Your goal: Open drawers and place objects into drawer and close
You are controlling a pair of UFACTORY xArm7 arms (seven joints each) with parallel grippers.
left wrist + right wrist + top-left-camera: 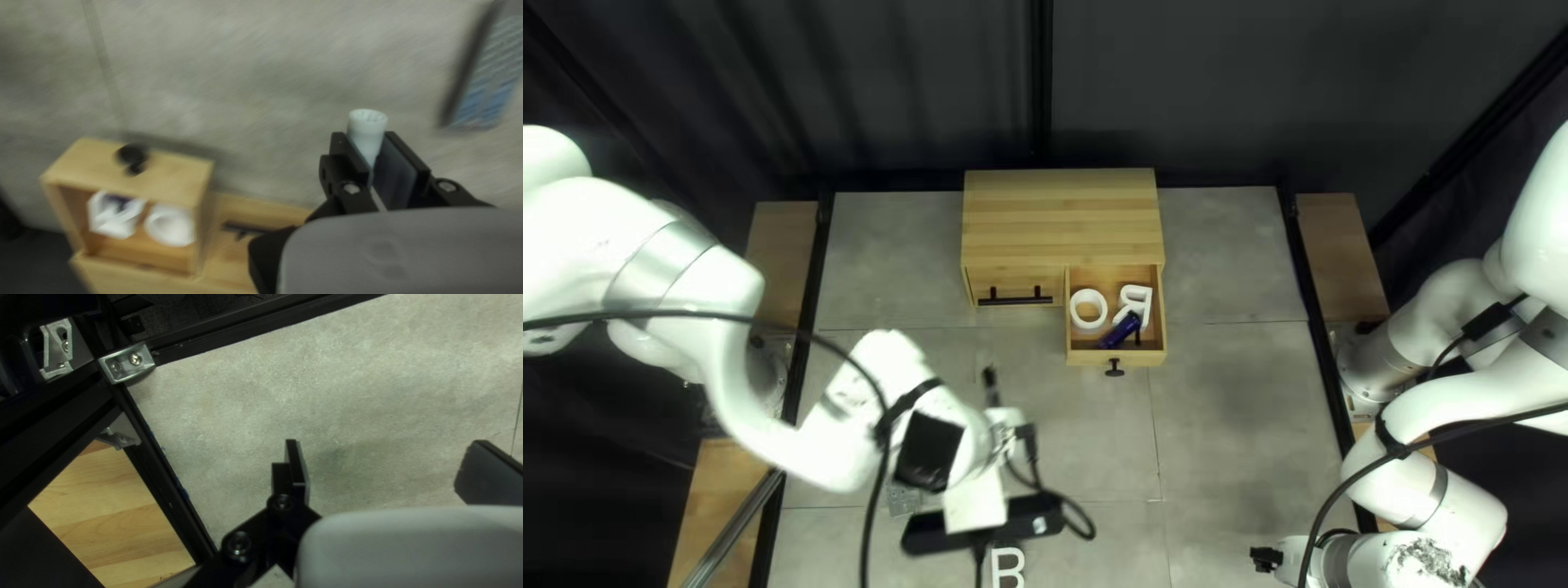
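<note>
Left tool [368, 142]: narrowed, pinching pale tube [366, 129] away from open drawer [1084, 357] | Tube: likely light, stiff, slightly slippery; best gripped mid-barrel | Right tool [389, 468]: wide apart, holding nothing | White letter [997, 568]: on worktop [1231, 414]

My left arm [599, 234], toward nine o'clock, and right arm [1541, 240], toward three, are rounded and white with grey bands and black cables [686, 315]. Toward five, dark speckles [1429, 561] mark my white casing.
</note>
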